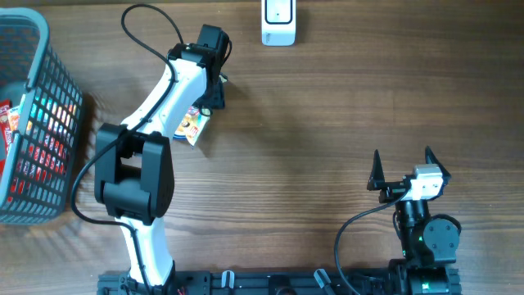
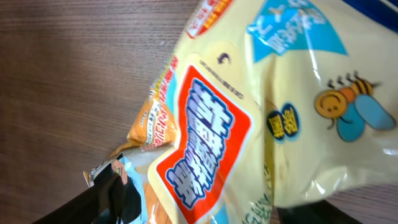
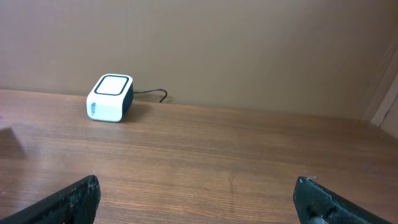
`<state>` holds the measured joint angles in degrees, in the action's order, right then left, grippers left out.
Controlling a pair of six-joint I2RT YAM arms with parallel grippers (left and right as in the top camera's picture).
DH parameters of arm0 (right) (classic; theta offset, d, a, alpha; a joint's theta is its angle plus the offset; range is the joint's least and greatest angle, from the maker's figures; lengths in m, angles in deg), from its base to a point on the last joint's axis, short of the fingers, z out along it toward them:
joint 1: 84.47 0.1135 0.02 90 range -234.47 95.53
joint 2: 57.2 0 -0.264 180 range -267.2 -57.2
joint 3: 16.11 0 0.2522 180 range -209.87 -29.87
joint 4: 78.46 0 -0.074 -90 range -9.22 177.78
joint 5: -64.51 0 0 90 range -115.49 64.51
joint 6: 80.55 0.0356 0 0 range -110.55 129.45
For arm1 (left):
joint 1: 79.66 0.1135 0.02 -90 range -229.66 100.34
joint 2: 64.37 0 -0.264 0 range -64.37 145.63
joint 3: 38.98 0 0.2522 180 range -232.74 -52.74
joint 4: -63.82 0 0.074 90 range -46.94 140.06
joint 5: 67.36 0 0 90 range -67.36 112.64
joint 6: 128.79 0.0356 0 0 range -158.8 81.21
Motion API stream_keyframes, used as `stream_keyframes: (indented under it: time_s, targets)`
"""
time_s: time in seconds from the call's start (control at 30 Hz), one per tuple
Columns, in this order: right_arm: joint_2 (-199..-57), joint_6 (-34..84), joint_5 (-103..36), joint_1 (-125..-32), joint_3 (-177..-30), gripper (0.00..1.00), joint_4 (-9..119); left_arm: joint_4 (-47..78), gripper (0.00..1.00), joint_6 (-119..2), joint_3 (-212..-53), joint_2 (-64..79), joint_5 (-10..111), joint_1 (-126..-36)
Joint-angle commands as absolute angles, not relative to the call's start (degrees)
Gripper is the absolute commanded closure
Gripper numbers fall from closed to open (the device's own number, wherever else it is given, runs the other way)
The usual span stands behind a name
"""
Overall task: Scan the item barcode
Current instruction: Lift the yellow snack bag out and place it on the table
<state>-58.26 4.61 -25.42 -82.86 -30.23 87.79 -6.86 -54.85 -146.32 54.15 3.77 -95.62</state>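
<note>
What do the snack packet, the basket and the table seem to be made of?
Snack packet: glossy plastic film, probably; it creases and shines.
Basket: likely moulded plastic, matte blue-grey grid.
Table: wood or wood-look laminate, matte, with grain lines.

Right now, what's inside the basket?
Bright packets, mostly red, show through the mesh of the basket. Anything lying under them is covered, so I can't tell how many there are.

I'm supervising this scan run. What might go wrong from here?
The glossy yellow snack packet shows only its printed front; no barcode is visible, so the scan may miss. It sits under the left gripper, well apart from the white box-shaped scanner; the crinkly film may slip in carrying.
</note>
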Motion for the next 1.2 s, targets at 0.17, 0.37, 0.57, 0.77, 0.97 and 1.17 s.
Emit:
stream_keyframes:
  time_s: [0.17,0.37,0.57,0.77,0.97,1.17]
  targets:
    - [-58.0,4.0,-25.5,-83.1,-30.2,0.00,88.1,-14.3,0.07,-55.8,-157.7,45.2,5.3,-94.2]
    - [-58.0,4.0,-25.5,-83.1,-30.2,0.00,88.1,-15.1,0.00,-55.7,-167.8,34.9,12.8,-88.4]
    - [-58.0,4.0,-25.5,-83.1,-30.2,0.00,88.1,-11.8,0.00,-55.5,-168.5,27.7,10.0,-75.5]
    - [-58.0,4.0,-25.5,-83.1,-30.2,0.00,88.1,-10.8,0.02,-58.2,-168.5,29.8,9.8,-56.6]
    - [-58.0,4.0,-25.5,-83.1,-30.2,0.00,88.1,-11.2,0.14,-60.3,-168.5,34.9,17.2,-42.3]
    - [-58.0,4.0,-25.5,-83.1,-30.2,0.00,88.1,-12.0,0.05,-58.5,-168.5,42.7,26.1,-36.1]
